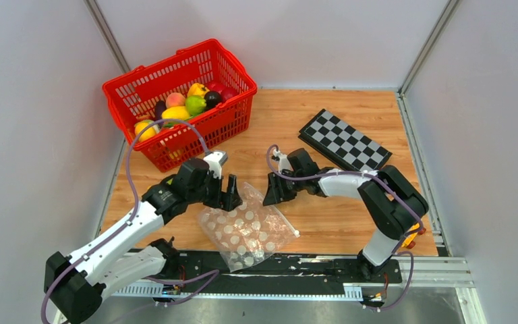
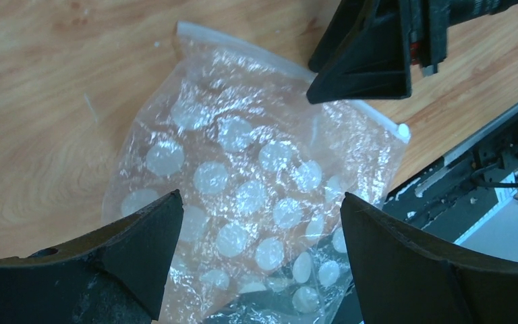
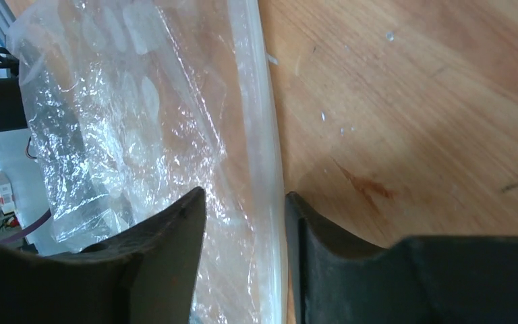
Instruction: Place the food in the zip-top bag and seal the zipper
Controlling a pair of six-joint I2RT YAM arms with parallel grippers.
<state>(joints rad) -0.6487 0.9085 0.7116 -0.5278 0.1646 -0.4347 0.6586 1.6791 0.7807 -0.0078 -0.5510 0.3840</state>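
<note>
The zip-top bag point(image 1: 246, 229) lies flat and empty near the table's front edge, its lower corner over the black rail. Its zipper point(image 1: 273, 210) runs along the upper right edge. My left gripper point(image 1: 229, 192) hovers over the bag point(image 2: 243, 169), jaws wide open and empty. My right gripper point(image 1: 273, 192) is low at the mouth edge, its jaws a little apart on either side of the zipper point(image 3: 263, 101), not closed on it. It also shows in the left wrist view point(image 2: 364, 61), tip at the zipper point(image 2: 243, 48). The food point(image 1: 182, 104) sits in the red basket.
The red basket point(image 1: 226, 111) stands at the back left by the wall. A black-and-white checkerboard point(image 1: 344, 140) lies at the back right. The black rail point(image 1: 310, 264) runs along the table's front edge under the bag's corner.
</note>
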